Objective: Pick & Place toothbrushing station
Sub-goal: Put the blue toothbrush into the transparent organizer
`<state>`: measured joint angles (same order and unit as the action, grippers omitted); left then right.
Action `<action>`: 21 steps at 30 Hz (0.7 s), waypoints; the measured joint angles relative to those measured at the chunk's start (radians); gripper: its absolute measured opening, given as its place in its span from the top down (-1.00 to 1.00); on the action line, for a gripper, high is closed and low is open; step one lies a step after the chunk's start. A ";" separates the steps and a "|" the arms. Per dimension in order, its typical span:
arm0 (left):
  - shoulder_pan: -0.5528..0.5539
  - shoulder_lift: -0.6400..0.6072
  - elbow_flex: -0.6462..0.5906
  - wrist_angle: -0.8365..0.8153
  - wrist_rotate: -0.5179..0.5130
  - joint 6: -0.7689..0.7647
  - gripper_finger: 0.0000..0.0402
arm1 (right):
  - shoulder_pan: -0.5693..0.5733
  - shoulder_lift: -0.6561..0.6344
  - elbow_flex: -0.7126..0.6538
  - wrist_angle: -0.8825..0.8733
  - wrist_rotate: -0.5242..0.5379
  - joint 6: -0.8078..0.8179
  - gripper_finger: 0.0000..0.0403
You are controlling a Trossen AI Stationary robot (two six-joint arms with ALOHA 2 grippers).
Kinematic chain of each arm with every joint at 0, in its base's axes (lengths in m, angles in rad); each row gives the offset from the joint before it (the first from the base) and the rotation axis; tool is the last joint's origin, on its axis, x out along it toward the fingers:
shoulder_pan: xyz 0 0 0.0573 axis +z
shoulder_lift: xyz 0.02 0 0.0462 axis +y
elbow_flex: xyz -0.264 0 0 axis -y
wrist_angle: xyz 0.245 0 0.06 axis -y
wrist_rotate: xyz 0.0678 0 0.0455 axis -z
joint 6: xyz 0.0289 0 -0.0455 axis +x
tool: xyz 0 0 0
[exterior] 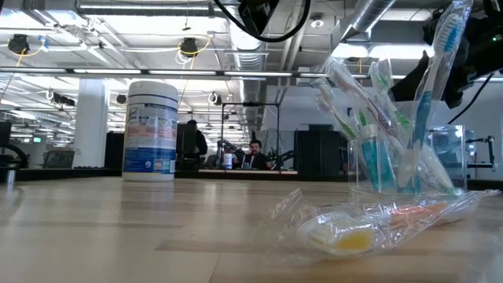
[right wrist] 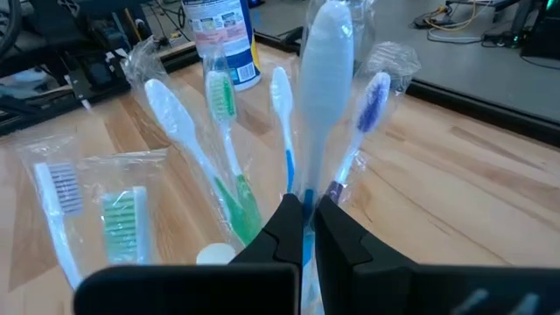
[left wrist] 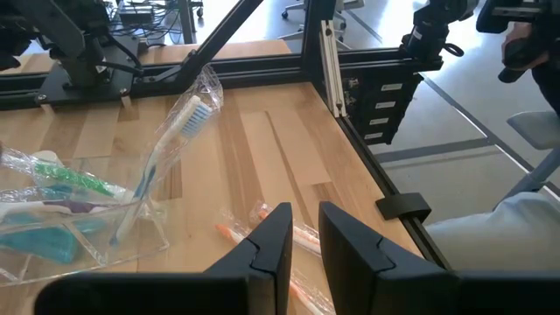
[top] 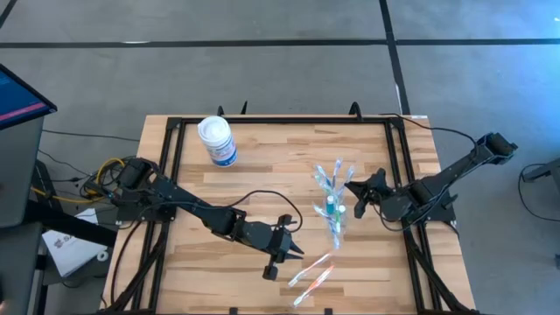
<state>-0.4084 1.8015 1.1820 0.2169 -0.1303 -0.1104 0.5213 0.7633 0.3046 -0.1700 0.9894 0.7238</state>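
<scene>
Blue toothbrush | pinched by right gripper | over cup

**Toothbrushes: cup and strays**

A small clear plastic cup stands upright on the worktop, holding wrapped blue, green and white toothbrushes fanned bristles-up, plus a teal tube. Nearby, wrapped pink-orange toothbrushes lie flat.

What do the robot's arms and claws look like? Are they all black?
Yes, mostly. Both arms are dark and jointed, built of chunky black links. A black cable loops beside the left arm, with yellow wires bundled at its base. Each claw, like the left claw, has two flat, angular black fingers.
</scene>
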 joint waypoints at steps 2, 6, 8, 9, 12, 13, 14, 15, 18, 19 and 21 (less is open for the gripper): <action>0.000 0.000 0.000 0.000 0.000 0.000 0.73 | -0.001 0.017 0.000 0.004 -0.001 0.002 1.00; 0.000 0.000 0.000 0.000 0.000 0.000 0.73 | -0.001 0.073 0.000 0.014 -0.001 0.027 0.99; 0.000 0.000 0.000 0.000 0.000 0.000 0.73 | -0.001 0.102 0.000 0.030 -0.001 0.029 0.99; 0.000 0.000 0.000 0.000 0.000 0.000 0.73 | -0.001 0.113 0.000 0.036 -0.001 0.029 0.99; 0.000 0.000 0.000 0.000 0.000 0.000 0.73 | -0.001 0.129 0.000 0.051 -0.001 0.033 0.97; 0.000 0.000 0.000 0.000 0.000 0.000 0.73 | -0.001 0.134 0.000 0.050 -0.001 0.041 0.96; 0.000 0.000 0.000 0.000 0.000 0.000 0.73 | -0.001 0.140 0.000 0.052 -0.001 0.047 0.95; 0.000 0.000 0.000 0.000 0.000 0.000 0.73 | -0.001 0.146 0.000 0.052 -0.001 0.053 0.95; 0.000 0.000 0.000 0.000 0.000 0.000 0.73 | -0.001 0.159 0.000 0.052 -0.001 0.059 0.93; 0.000 0.000 0.000 0.000 0.000 0.000 0.73 | -0.001 0.162 0.000 0.053 -0.001 0.065 0.92; 0.000 0.000 0.000 0.000 0.000 0.000 0.73 | -0.001 0.166 0.000 0.054 -0.001 0.068 0.89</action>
<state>-0.4084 1.8015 1.1820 0.2165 -0.1299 -0.1101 0.5205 0.9295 0.3046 -0.1159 0.9887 0.7917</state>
